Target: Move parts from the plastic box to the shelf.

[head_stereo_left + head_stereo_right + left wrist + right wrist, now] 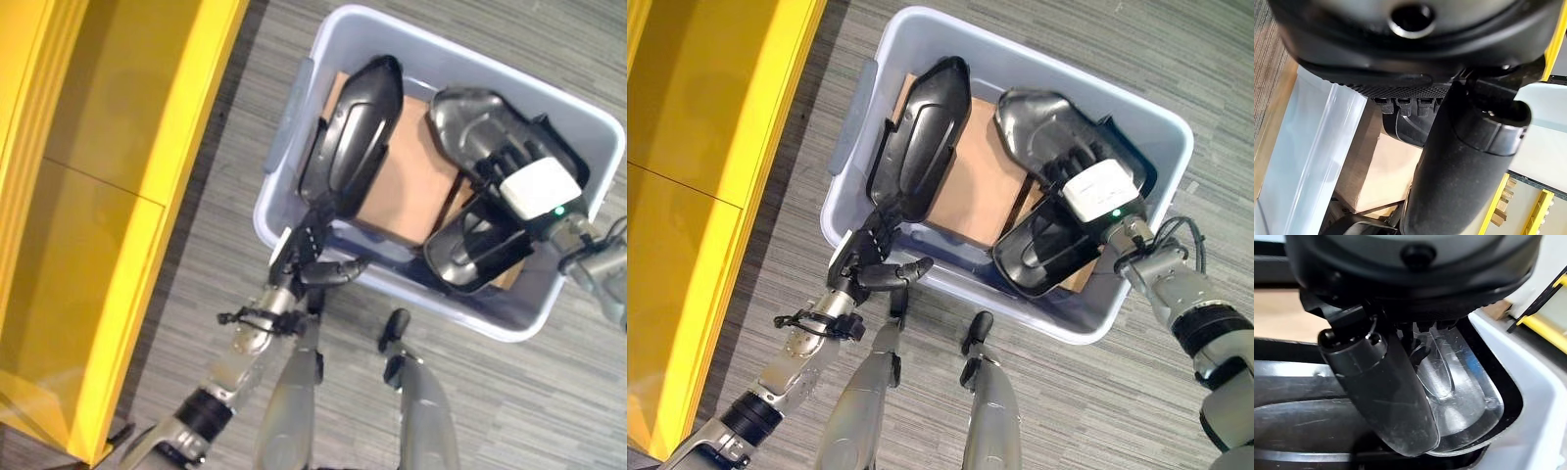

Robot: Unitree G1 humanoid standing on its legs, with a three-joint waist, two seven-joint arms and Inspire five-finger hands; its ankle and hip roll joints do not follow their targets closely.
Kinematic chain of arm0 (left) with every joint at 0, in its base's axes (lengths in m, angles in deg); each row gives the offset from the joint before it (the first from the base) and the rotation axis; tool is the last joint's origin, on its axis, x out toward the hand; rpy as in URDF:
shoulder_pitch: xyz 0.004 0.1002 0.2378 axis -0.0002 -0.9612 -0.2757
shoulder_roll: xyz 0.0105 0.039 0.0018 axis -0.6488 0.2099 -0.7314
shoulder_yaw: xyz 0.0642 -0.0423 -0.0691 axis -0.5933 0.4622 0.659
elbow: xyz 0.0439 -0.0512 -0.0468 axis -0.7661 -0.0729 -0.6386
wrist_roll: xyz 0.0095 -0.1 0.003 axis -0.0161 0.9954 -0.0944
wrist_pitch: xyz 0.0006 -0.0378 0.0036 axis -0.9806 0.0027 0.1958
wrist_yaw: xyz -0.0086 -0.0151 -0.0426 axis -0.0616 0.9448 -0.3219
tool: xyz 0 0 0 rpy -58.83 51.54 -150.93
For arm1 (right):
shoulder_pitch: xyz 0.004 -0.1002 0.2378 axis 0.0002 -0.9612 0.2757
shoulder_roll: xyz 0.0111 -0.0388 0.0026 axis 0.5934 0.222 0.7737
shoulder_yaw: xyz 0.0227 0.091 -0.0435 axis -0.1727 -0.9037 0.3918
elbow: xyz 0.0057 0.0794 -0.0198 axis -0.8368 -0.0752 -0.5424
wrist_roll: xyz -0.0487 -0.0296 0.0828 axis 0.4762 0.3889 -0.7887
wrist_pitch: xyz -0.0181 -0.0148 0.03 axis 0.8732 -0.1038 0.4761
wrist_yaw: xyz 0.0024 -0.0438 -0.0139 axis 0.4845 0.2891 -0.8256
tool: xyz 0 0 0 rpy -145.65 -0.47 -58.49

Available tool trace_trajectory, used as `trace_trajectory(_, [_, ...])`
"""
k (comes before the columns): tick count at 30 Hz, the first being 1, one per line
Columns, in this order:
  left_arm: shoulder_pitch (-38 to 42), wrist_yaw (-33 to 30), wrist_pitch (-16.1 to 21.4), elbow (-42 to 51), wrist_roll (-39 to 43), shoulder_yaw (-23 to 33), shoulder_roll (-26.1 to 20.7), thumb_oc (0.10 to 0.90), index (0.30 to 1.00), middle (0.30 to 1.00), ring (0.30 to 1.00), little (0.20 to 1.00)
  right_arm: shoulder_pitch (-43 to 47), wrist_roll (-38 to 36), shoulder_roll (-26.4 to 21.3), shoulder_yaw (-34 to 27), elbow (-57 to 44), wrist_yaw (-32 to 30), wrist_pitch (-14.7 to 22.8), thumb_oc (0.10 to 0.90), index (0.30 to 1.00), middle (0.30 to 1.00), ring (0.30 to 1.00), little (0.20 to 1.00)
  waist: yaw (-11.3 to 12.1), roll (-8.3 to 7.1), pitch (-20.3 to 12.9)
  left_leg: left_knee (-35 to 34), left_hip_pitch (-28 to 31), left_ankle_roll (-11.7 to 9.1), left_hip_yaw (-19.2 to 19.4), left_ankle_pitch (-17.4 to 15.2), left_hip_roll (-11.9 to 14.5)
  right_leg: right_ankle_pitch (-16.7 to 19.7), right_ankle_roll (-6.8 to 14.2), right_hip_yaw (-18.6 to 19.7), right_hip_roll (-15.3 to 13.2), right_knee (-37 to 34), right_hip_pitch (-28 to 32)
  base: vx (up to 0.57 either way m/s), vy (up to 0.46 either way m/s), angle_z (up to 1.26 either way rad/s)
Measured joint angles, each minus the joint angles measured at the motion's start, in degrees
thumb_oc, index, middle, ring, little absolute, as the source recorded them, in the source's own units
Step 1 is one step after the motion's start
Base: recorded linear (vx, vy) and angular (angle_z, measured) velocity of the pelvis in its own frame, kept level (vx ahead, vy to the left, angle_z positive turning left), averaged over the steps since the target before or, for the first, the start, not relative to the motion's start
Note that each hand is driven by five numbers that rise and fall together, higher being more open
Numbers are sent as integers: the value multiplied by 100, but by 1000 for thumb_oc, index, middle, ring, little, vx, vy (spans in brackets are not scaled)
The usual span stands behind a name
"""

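Note:
A pale blue plastic box [854, 132] stands on the floor with cardboard [970, 186] in its bottom. A long black moulded part [921, 127] lies along its left side. Two more black parts [1038, 113] [1043, 250] overlap on the right. My left hand [865, 262] is at the box's near left corner, fingers touching the long part's near end [1410, 132] and thumb [1464, 161] stretched out apart from them. My right hand [1102, 191], with a white cover on its back, rests inside the box on the right-hand parts, with its thumb [1381, 387] lying in a glossy hollow.
A yellow shelf [108, 196] runs along the left, a strip of striped grey carpet [211, 255] between it and the box. More carpet lies around the box on the near and right sides.

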Motion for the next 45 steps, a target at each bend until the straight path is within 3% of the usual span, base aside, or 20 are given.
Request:
trace_trajectory(4, [-13,-8,-8,-9,1,25,-2,900,1000,1000,1000,1000,-230,-194,23,-291,-260,54,37,900,1000,1000,1000,1000,-3,-33,10,-5,61,-2,3,8,4,7,-6,0,3,-3,61,0,0,0])
trace_trajectory(10, [-200,-6,-22,-14,5,139,2,900,1000,1000,1000,1000,-745,-685,6,-1262,-1672,115,143,900,1000,1000,1000,1000,-18,-108,44,-62,289,-4,-6,9,26,19,-11,-20,47,-125,325,0,0,0])
trace_trajectory(16, [-225,-2,-60,-11,4,175,2,900,1000,1000,1000,1000,-796,-793,3,-1592,-2601,105,403,900,1000,1000,1000,1000,11,-119,47,-63,338,-4,-12,8,24,35,-7,-34,48,-153,398,-1,3,1])
trace_trajectory(21, [-360,4,-140,10,4,291,1,900,1000,1000,1000,1000,-1193,-1037,21,-2429,-3423,13,500,900,1000,1000,1000,1000,19,-162,55,-68,476,13,-20,-8,12,78,10,-86,56,-287,626,0,16,3])
trace_trajectory(26, [-431,7,-136,61,2,357,1,900,1000,1000,1000,1000,-1416,-1203,19,-2883,-3449,-72,572,900,1000,1000,1000,1000,59,-167,54,-68,469,16,-19,-13,11,100,11,-88,60,-318,635,0,0,0])
trace_trajectory(45, [-546,16,-121,141,0,529,-140,900,1000,1000,1000,1000,-2781,-1430,15,-3197,-3602,195,702,900,1000,1000,1000,1000,-7,-264,72,-67,465,24,-11,-21,10,136,26,-87,72,-396,658,0,0,0])
